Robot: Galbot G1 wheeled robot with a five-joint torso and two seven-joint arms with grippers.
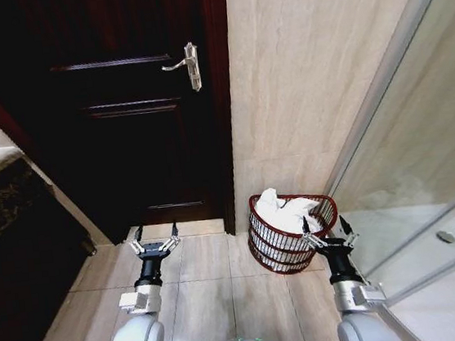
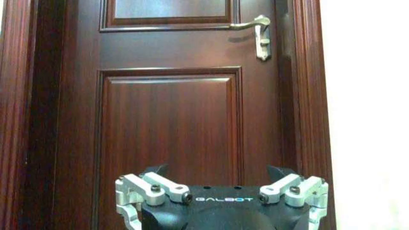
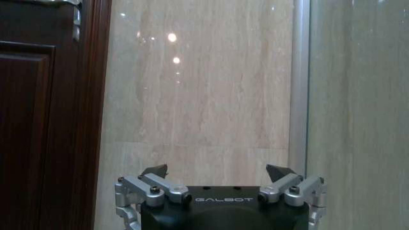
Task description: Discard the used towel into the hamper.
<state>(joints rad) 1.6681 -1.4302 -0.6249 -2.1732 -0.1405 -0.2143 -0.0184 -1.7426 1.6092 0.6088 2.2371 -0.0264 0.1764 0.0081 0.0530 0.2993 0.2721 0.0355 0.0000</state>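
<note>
A white towel [image 1: 285,211] lies bunched inside the hamper [image 1: 277,249], a round reddish-brown wire basket on the floor against the beige wall. My right gripper [image 1: 326,227] is open and empty, held level just in front of the hamper's right rim; its fingertips [image 3: 155,170] point at the tiled wall. Facing the dark wooden door, my left gripper [image 1: 156,233] is open too and holds nothing; its fingertips [image 2: 156,169] are spread wide.
The dark door [image 1: 134,107] with a silver lever handle [image 1: 186,62] stands shut ahead. A glass shower panel [image 1: 424,164] with a metal frame closes off the right side. A dark stone counter [image 1: 1,204] juts in at the left. Beige floor tiles [image 1: 208,288] lie between the arms.
</note>
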